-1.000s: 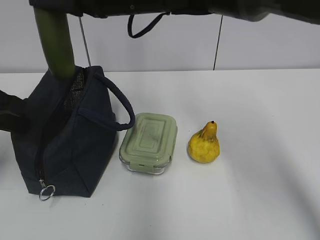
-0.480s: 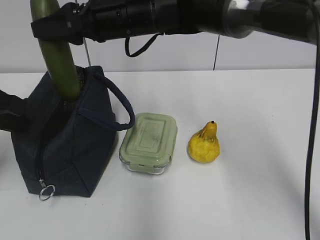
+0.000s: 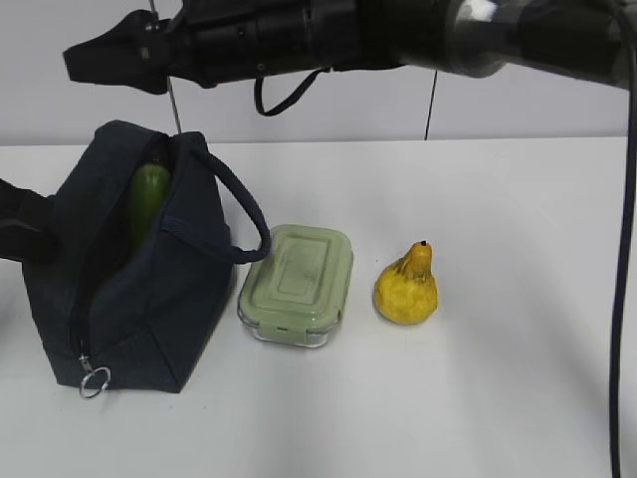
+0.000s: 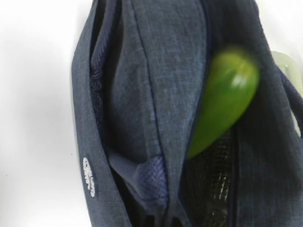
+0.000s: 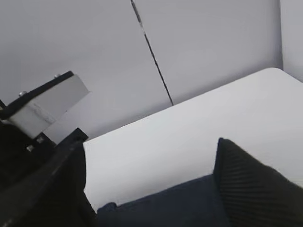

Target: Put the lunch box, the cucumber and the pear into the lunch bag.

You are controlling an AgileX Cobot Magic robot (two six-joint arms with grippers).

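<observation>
The navy lunch bag (image 3: 149, 299) stands open at the left of the table. The green cucumber (image 3: 147, 199) leans inside its mouth, top end showing. From above, the cucumber (image 4: 225, 99) lies against the bag's dark inner wall (image 4: 156, 71). My right gripper (image 3: 90, 55) hovers over the bag, open and empty; its fingers (image 5: 149, 156) frame the bag's rim (image 5: 189, 203). My left gripper (image 3: 20, 234) is at the bag's left side, shut on a fold of bag fabric (image 4: 161, 189). The sage-lidded lunch box (image 3: 297, 282) and yellow pear (image 3: 406, 287) sit to the right.
The bag's loop handle (image 3: 244, 214) arches toward the lunch box. A metal zipper ring (image 3: 93, 382) hangs at the bag's front corner. My right arm (image 3: 398, 30) spans the top of the exterior view. White table (image 3: 518, 378) stretches to the right.
The right gripper opened and let go of the cucumber, which dropped down into the bag's mouth. The left gripper stayed put.
</observation>
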